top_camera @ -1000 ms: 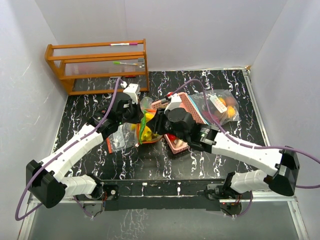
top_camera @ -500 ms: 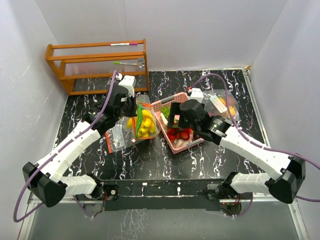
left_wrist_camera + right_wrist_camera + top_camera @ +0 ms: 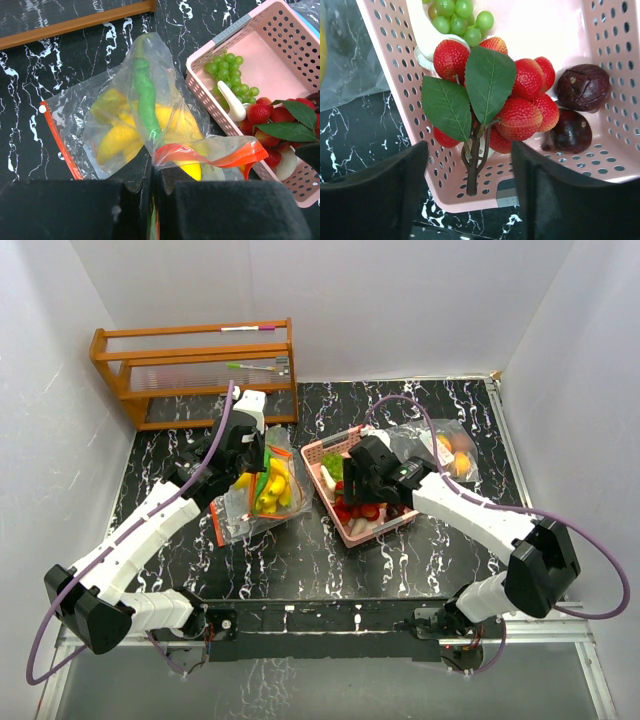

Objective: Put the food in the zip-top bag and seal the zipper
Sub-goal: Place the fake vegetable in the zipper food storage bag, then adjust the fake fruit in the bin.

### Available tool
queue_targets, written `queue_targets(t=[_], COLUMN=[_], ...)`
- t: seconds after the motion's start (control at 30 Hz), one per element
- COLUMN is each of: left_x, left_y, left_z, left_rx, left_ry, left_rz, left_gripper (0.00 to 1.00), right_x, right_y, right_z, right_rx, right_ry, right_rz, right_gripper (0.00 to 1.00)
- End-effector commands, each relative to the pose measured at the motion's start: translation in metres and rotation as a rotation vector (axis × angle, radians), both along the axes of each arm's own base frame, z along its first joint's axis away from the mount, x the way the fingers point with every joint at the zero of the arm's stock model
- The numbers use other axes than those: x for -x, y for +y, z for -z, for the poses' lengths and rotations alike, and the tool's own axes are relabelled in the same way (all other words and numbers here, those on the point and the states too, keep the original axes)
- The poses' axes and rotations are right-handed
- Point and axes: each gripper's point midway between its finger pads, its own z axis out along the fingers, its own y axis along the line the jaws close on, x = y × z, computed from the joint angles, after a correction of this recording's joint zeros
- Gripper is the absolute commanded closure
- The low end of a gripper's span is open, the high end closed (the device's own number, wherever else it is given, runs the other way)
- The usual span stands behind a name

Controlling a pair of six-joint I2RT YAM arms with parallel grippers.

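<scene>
Free surface [image 3: 330, 565] runs along the near side of the pink basket [image 3: 388, 528] and the zip-top bag [image 3: 120, 120]. The basket's perforated walls hem in the berry cluster [image 3: 520, 107], which the right claw [image 3: 468, 155] straddles with spread fingers. The bag's mouth, pinched in the left claw [image 3: 152, 180], crowds the basket's left wall.

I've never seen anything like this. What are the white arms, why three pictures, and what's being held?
Two robot arms work at a black marbled table. One picture looks down from above; the other two come from a camera on each wrist. The left end effector pinches the edge of a clear zip-top bag holding yellow bananas and a green piece. The right end effector hangs open over red berries in a pink tray, beside green grapes and dark plums. A wooden rack stands at the back.
</scene>
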Motion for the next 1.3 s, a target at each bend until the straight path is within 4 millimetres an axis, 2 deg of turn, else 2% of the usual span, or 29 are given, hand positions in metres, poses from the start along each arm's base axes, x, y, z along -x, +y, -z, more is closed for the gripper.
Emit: queue_targets(t=[0.0, 0.07, 0.17, 0.27, 0.43, 0.5, 0.57, 0.7, 0.87, 1.03, 1.1, 1.13, 1.2, 1.27], left_x=[-0.007, -0.007, -0.006, -0.005, -0.005, -0.006, -0.006, -0.007, -0.005, -0.004, -0.004, -0.004, -0.004, -0.004], left_y=[0.000, -0.001, -0.001, -0.001, -0.002, -0.004, -0.005, -0.007, -0.007, -0.008, -0.008, -0.007, -0.005, -0.003], left_z=[-0.026, -0.025, -0.026, -0.027, -0.025, -0.025, -0.024, -0.022, -0.019, -0.017, -0.017, -0.018, -0.019, -0.021], left_rx=[0.023, 0.027, 0.031, 0.034, 0.037, 0.041, 0.044, 0.049, 0.049, 0.051, 0.052, 0.051, 0.045, 0.041], left_ry=[-0.067, -0.066, -0.065, -0.068, -0.064, -0.064, -0.062, -0.057, -0.055, -0.051, -0.051, -0.052, -0.057, -0.062], left_rz=[-0.011, -0.009, -0.006, -0.007, -0.002, 0.002, 0.005, 0.012, 0.013, 0.019, 0.020, 0.020, 0.013, 0.009], left_gripper=[1.00, 1.00, 1.00, 1.00, 1.00, 1.00, 1.00, 1.00, 1.00, 1.00, 1.00, 1.00, 1.00, 1.00], right_x=[-0.009, -0.011, -0.012, -0.018, -0.039, -0.047, -0.053, -0.065, -0.081, -0.099, -0.098, -0.096, -0.091, -0.088], right_y=[0.010, 0.008, 0.007, 0.003, -0.016, -0.018, -0.017, -0.007, -0.004, -0.005, -0.001, 0.001, 0.003, -0.005], right_z=[-0.011, -0.007, -0.006, -0.021, -0.085, -0.103, -0.113, -0.113, -0.105, -0.081, -0.069, -0.065, -0.061, -0.059], right_rx=[-0.025, -0.018, -0.019, -0.024, -0.042, -0.041, -0.052, -0.118, -0.143, -0.120, -0.132, -0.139, -0.146, -0.125], right_ry=[-0.020, -0.018, -0.015, -0.061, -0.280, -0.332, -0.355, -0.362, -0.385, -0.388, -0.352, -0.337, -0.320, -0.314], right_rz=[-0.019, -0.008, -0.004, 0.028, 0.118, 0.122, 0.115, 0.080, 0.084, 0.072, 0.042, 0.026, 0.009, 0.035], right_gripper=[0.46, 0.74, 0.84, 0.91, 0.92, 0.92, 0.92, 0.92, 0.92, 0.92, 0.89, 0.82, 0.63, 0.35])
